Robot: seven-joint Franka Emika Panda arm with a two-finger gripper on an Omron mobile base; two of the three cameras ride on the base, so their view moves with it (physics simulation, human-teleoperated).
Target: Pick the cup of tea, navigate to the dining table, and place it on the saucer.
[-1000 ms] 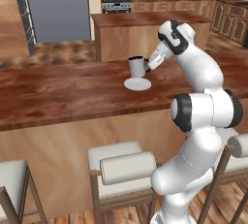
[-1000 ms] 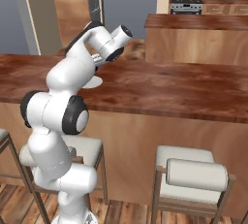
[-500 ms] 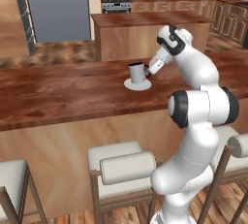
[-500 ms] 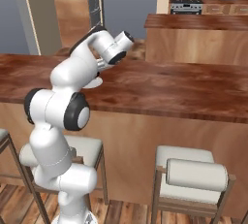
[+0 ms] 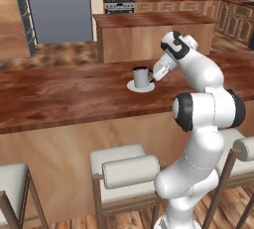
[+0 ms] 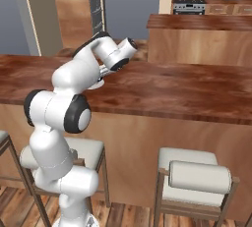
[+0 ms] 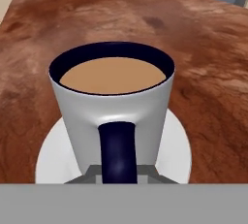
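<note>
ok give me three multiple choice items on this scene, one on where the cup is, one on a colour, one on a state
1. Where does the cup of tea stand?
A. on the saucer
B. on a stool
C. on the floor

2. What colour is the cup's handle?
A. white
B. dark
C. red

3. How is the cup?
A. tipped over
B. upside down
C. upright, with tea in it

Answers: 1 A, the white saucer rim rings its base on the dining table. 2 B, the hand view shows a dark handle. 3 C, the liquid sits level below the rim.

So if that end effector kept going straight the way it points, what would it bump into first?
The cup of tea: its dark handle sits right ahead of the end effector, apparently already between the shut fingers, cup standing on the saucer.
</note>
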